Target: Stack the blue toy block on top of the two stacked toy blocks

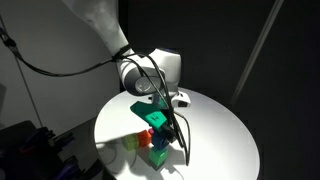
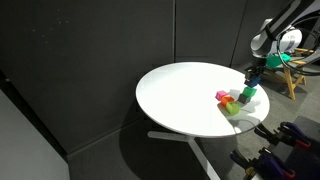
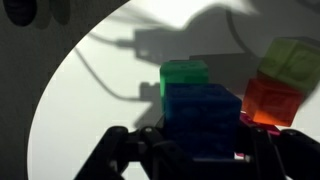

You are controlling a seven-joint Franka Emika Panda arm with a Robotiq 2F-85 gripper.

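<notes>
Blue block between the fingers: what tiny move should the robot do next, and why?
Probably nudge the blue toy block a little forward, over the green block, before lowering it. In the wrist view the blue one sits between the fingers, and the green top shows beyond it, so the two do not look lined up yet.

Arm bent fwd, wrist vert., pincer [image 3: 200, 158] pointing down, clamped on blue toy block [image 3: 203, 115]

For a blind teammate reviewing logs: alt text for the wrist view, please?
A blue toy block sits between the fingers of the gripper, contact unclear. A green block stands behind it, with an orange-red block and a yellow-green block to the right, on a white table.
</notes>
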